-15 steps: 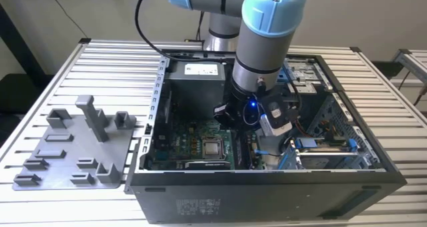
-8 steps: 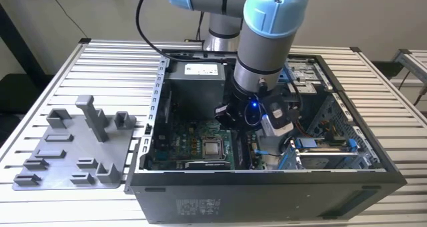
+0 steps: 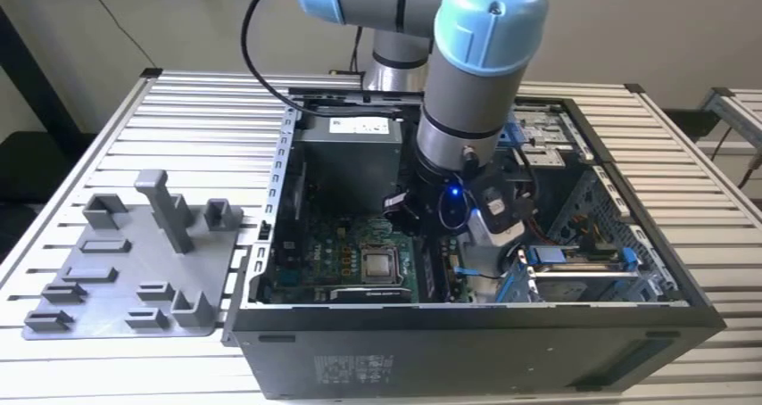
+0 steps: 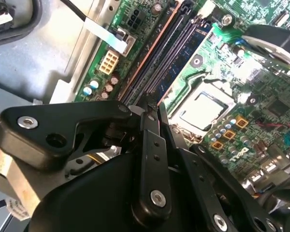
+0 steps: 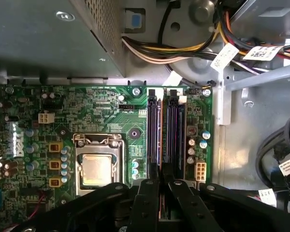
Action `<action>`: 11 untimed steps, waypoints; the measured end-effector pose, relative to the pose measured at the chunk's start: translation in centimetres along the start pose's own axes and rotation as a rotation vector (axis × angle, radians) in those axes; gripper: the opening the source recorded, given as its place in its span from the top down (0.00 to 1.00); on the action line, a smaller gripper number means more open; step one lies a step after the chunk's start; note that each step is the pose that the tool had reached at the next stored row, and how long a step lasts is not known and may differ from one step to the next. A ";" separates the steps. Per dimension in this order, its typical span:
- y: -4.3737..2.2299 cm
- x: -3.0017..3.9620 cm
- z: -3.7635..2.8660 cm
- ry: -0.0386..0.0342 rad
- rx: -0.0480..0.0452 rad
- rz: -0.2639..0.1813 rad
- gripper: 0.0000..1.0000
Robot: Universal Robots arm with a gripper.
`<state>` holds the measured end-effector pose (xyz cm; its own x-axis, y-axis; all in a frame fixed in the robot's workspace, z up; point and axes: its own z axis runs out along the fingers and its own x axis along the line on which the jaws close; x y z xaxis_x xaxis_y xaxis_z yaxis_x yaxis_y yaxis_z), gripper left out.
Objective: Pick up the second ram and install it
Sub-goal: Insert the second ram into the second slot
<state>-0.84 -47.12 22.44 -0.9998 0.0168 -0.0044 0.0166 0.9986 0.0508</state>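
Jaws of the black gripper [image 5: 162, 186] hang right over the long dark slots, and they are nearly shut, but I cannot tell if they are pinching something. The second ram [image 4: 183, 48] is a long, thin, dark stick standing on its edge in a slot beside the shiny square chip [image 4: 203, 108], just ahead of the gripper's tip. The chip sits on a flat green board [image 5: 101, 111] dotted with tiny parts. On the far side of the slots from the chip, bendy coloured wires [image 5: 174, 48] carry white paper tags [image 5: 224, 55] with print too small to read. Smooth grey metal walls [image 3: 476, 329] box it all in.
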 end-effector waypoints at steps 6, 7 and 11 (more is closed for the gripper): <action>-0.05 -0.03 0.18 0.0002 0.0008 0.000 0.86; -0.06 -0.05 0.19 0.0001 0.0008 0.000 0.86; -0.12 -0.04 0.29 0.0000 0.0005 0.000 0.86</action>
<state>-0.80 -47.22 22.15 -0.9998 0.0169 -0.0044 0.0167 0.9986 0.0503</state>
